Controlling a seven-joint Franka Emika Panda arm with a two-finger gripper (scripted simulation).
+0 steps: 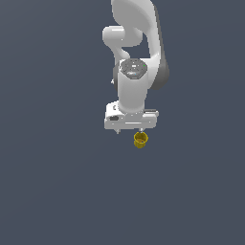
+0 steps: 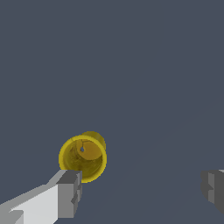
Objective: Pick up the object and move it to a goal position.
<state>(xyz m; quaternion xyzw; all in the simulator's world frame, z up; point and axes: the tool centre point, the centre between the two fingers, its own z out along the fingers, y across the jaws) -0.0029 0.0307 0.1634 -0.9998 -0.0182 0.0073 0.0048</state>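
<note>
The object is a small yellow cup (image 1: 140, 139) with a hollow top, resting upright on the dark grey floor just below the white gripper (image 1: 130, 129) in the exterior view. In the wrist view I look down into the cup (image 2: 83, 157), which sits close to one grey fingertip (image 2: 68, 192). The other fingertip (image 2: 213, 187) is far across the frame. The gripper (image 2: 142, 188) is wide open with nothing between its fingers, and the cup lies off to one finger's side, not centred in the gap.
A plain dark grey floor (image 1: 57, 191) surrounds the cup. The white arm (image 1: 136, 57) rises behind the gripper in the exterior view.
</note>
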